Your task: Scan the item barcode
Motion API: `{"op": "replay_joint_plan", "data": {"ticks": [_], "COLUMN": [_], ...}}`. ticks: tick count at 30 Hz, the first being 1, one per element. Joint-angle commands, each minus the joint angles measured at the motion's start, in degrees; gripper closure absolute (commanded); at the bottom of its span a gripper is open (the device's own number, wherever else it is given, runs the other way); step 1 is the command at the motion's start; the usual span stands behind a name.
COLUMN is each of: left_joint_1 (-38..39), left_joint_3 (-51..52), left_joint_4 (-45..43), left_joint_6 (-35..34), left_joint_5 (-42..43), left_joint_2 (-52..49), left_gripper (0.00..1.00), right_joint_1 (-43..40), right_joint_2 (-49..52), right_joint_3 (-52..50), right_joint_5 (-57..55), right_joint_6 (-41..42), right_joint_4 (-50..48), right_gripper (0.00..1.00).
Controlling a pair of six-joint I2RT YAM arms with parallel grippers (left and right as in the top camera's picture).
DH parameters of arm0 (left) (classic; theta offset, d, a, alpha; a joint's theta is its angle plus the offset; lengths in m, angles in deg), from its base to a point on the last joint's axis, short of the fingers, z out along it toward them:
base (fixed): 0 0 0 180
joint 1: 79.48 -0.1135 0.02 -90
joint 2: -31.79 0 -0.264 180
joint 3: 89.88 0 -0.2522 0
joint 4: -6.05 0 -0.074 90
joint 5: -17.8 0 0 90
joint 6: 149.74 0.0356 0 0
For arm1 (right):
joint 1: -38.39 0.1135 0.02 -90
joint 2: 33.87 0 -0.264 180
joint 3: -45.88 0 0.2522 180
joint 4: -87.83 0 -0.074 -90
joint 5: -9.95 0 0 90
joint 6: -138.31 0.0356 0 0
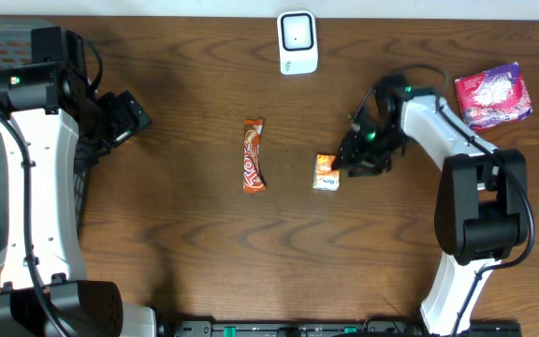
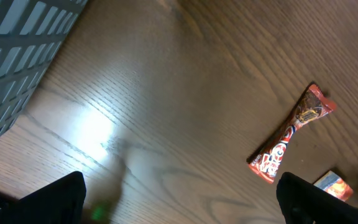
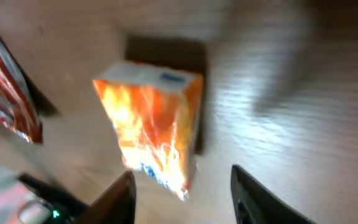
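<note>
Shows the small orange box (image 1: 326, 173) lying on the wooden table (image 1: 185, 243), below and slightly right of the white scanner (image 1: 298, 42). Catches the right gripper (image 3: 182, 180) low over the wood, also below and right of the scanner, fingers partly apart, box just past the tips, nothing clamped. Finds the left gripper (image 2: 179, 193) far left of the scanner and somewhat below it, spread wide and empty. Also takes in a red-orange candy bar (image 1: 254, 154) below and slightly left of the scanner, and a pink snack bag (image 1: 494, 94) well to its right.
</note>
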Motion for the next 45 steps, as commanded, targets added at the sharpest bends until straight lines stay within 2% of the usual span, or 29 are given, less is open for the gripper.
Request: {"op": "replay_joint_plan", "data": {"ticks": [1,5,8,14,15,17,18,19,24,32,34,37,45], "left_joint_1": [-0.1,-0.1,-0.1,-0.1,-0.1,-0.1,-0.1,-0.1,-0.1,-0.1,-0.1,-0.1,-0.1], "left_joint_3": [0.3,0.3,0.3,0.3,0.3,0.3,0.3,0.3,0.3,0.3,0.3,0.3,0.3], "left_joint_4": [0.2,0.2,0.2,0.2,0.2,0.2,0.2,0.2,0.2,0.2,0.2,0.2,0.2], "left_joint_6": [-0.1,-0.1,-0.1,-0.1,-0.1,-0.1,-0.1,-0.1,-0.1,-0.1,-0.1,-0.1,-0.1], "left_joint_5": [-0.7,-0.7,-0.7,-0.7,-0.7,-0.7,-0.7,-0.7,-0.7,-0.7,-0.7,-0.7,-0.8], "left_joint_2": [-0.3,-0.3,-0.3,-0.3,-0.3,-0.3,-0.3,-0.3,-0.3,-0.3,-0.3,-0.3,-0.3], "left_gripper": [0.02,0.02,0.02,0.02,0.02,0.02,0.02,0.02,0.02,0.02,0.02,0.02,0.02], "right_joint_1": [1.1,4.5,8.1,17.4,19.1,22.7,23.9,25.3,30.6,34.6,34.6,34.6,34.6], "right_joint_2": [-0.1,-0.1,-0.1,0.0,0.0,0.1,0.1,0.1,0.1,0.1,0.1,0.1,0.1], "right_joint_3": [6.5,12.1,13.7,13.1,13.1,13.0,13.1,13.1,13.1,13.1,13.0,12.2,7.4], "right_joint_5": [-10.6,-16.5,-19.5,-34.8,-37.9,-43.1,-44.3,-45.3,-47.4,-47.8,-49.3,-53.5,-56.8], "right_joint_6": [-0.2,-0.2,0.2,9.8,11.5,13.7,14.0,14.0,13.9,13.8,14.2,16.9,17.0], "right_joint_4": [4.2,10.0,10.9,9.2,8.8,7.1,6.4,5.6,3.3,2.8,2.6,1.4,-2.6], "right_gripper": [0.51,0.52,0.54,0.55,0.53,0.37,0.28,0.14,0.09,0.1,0.2,0.28,0.26]}}
